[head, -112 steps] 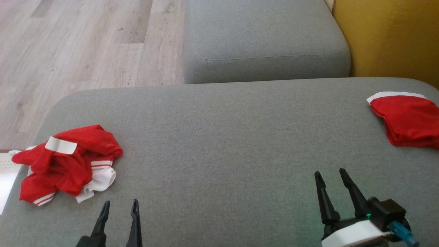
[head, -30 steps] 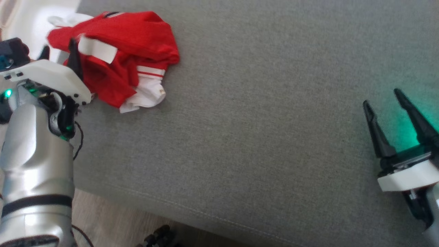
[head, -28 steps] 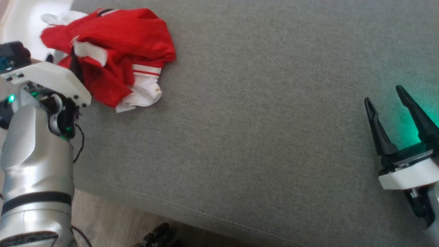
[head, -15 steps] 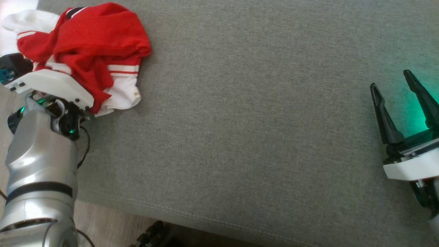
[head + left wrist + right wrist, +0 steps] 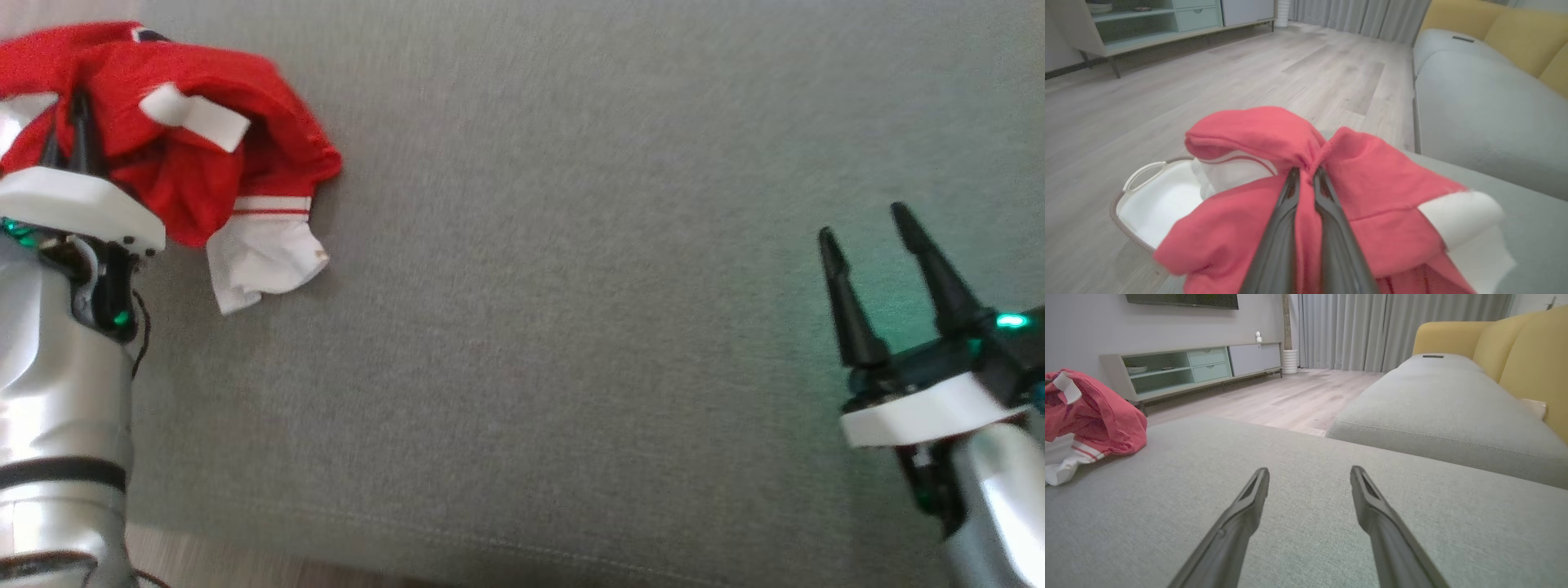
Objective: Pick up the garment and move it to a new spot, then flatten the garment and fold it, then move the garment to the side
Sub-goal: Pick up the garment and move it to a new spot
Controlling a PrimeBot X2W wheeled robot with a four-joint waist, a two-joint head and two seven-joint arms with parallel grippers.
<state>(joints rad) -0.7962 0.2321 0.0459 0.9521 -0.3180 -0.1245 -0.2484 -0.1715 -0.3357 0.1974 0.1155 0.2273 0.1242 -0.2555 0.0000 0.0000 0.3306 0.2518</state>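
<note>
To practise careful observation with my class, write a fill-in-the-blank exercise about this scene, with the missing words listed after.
1. The garment pinched by the left end effector is mainly ____ in colour.
2. The right end effector stands ____ over the grey seat cushion, holding nothing.
3. The sofa's back cushions are ____.

Missing words: red, open, yellow.

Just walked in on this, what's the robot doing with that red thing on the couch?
The robot is picking up a crumpled red and white garment near the left edge of the grey cushion. Its left gripper is shut on a bunch of the red cloth, which puckers around the fingertips. The right gripper hangs open over bare cushion far to the right, holding nothing. The garment is not yet flattened or folded.
</note>
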